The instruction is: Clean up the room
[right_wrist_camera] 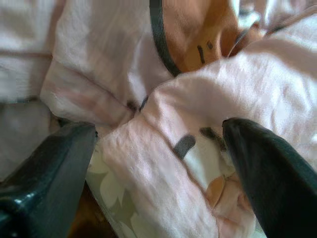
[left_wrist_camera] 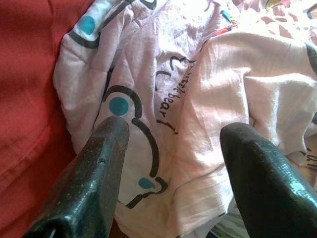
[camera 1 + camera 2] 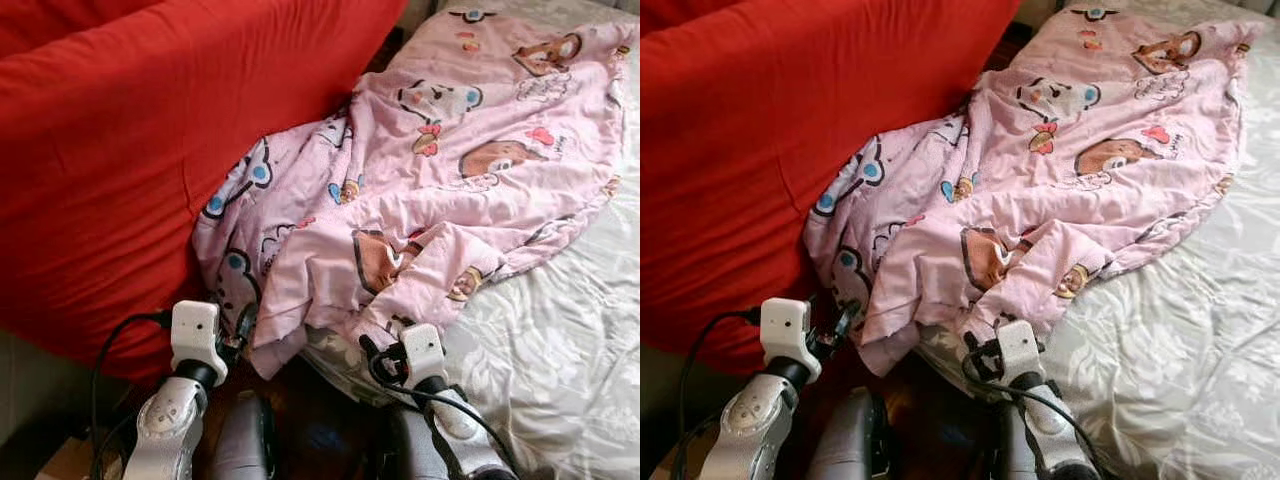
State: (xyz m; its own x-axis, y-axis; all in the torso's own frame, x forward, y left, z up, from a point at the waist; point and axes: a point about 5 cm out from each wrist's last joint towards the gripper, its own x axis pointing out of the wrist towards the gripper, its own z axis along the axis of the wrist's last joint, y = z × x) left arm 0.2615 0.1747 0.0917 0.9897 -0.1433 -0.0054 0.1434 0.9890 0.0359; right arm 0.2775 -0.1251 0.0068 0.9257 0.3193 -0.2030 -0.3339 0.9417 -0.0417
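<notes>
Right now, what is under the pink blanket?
The pink blanket lies on a grey-white floral sheet, which shows beside it; its left edge rests against a red cover. Anything else underneath is hidden.

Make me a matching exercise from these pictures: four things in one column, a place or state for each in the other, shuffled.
1. pink cartoon blanket
2. red cushion
3. left gripper
4. white floral sheet

A. covers the bed on the robot's right
B. bulky, on the robot's left
C. jaws open at the blanket's hanging edge
D. crumpled, spread across the bed against the red cushion

Pairs: 1-D, 2-B, 3-C, 4-A
</notes>
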